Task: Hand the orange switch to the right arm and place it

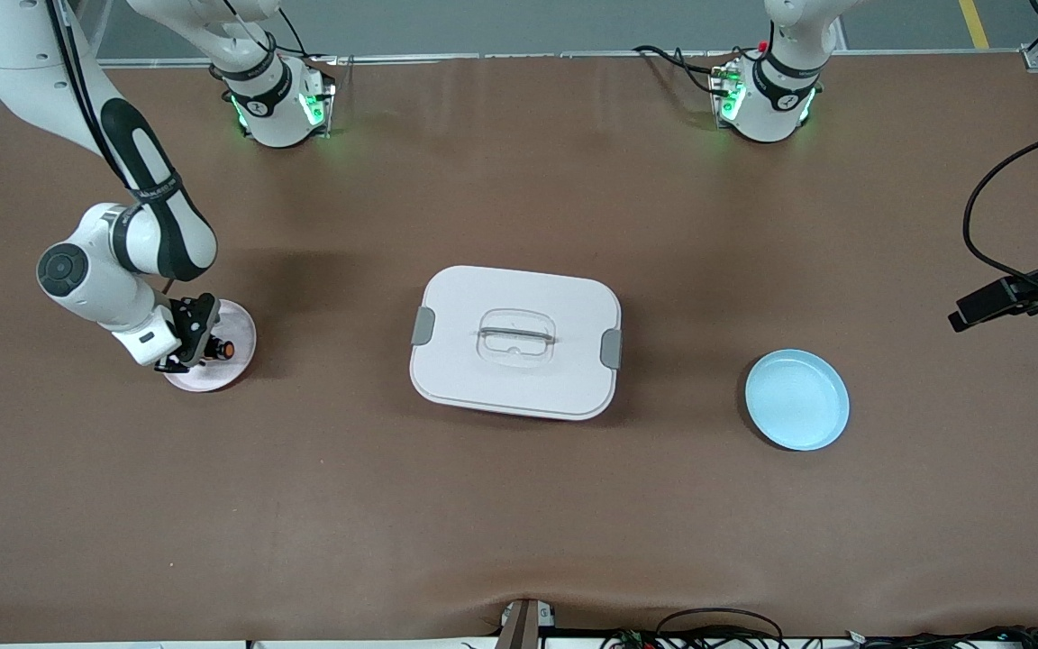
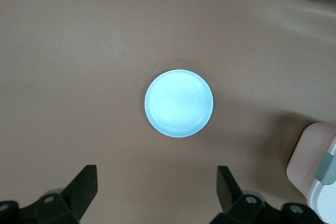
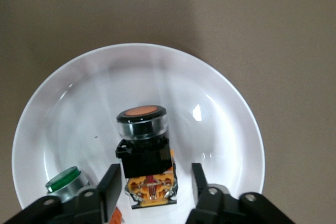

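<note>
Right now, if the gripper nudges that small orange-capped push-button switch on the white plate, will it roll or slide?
The orange-capped switch looks rigid, so it probably won't flex. Its round cap suggests it could roll, though the squarish black body may stop it. The glossy white plate looks slick, so it may slide between the right gripper's open fingers.

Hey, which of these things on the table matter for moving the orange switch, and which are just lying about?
Part of the job:
orange switch
white plate under it
right gripper, jaws astride the switch
left gripper, open over the blue plate

Just lying about:
white lidded box
green button
</note>
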`<state>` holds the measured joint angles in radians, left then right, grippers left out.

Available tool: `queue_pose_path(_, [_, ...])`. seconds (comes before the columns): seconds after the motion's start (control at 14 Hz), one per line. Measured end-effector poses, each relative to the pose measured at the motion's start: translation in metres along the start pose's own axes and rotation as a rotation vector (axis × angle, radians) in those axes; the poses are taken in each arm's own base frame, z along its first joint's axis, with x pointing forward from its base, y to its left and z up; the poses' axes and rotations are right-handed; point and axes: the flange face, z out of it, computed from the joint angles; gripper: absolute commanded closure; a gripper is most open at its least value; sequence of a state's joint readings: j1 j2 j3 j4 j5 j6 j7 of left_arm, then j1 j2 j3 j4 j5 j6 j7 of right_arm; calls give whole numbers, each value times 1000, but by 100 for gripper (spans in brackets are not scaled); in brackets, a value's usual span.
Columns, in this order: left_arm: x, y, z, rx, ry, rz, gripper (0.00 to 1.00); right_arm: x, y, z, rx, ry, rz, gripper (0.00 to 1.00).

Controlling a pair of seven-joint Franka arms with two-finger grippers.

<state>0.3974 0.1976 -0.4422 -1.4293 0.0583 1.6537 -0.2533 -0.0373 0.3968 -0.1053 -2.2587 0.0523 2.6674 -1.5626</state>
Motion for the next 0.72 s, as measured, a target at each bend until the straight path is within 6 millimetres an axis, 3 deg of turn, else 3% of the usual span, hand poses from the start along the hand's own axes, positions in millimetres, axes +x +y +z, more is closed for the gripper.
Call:
queue_pose_path(0.29, [-10,10,-2,30,10,-5,0,-4,8,-9,64,2,13,0])
queue_pose_path(0.5, [-16,16,-4,44,13,1,0,-1,21,-37,142,5,67,0])
queue_pose_path(0.72, [-22,23,-3,51,19,10,0,5,21,-67,181,3,177,0])
